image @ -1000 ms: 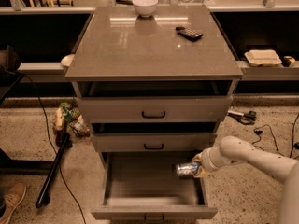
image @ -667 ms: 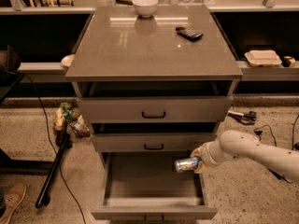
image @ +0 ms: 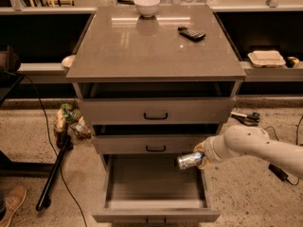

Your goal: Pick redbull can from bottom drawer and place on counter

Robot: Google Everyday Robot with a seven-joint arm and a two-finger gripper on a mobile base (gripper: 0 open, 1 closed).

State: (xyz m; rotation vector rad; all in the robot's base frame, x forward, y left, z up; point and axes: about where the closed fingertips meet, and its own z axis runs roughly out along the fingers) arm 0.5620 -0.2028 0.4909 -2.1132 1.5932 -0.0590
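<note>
The redbull can (image: pixel 189 160) is a slim silver can lying sideways in my gripper (image: pixel 200 157), its shiny end pointing left. My gripper is shut on it and holds it above the right side of the open bottom drawer (image: pixel 155 205), just below the middle drawer's front. My white arm (image: pixel 255 146) comes in from the right. The drawer's grey inside shows nothing else. The counter (image: pixel 142 44) is the glossy grey-brown top of the cabinet, well above the can.
A white bowl (image: pixel 147 5) stands at the counter's back edge and a black remote-like gadget (image: pixel 191 33) lies at its back right. The top drawer (image: pixel 156 111) and middle drawer (image: pixel 151 144) stand slightly out. Cables, a black pole (image: pixel 53 174) and clutter lie on the floor.
My gripper has lifted the can a little and moved it slightly left, up out of the bottom drawer toward the middle drawer's front.
</note>
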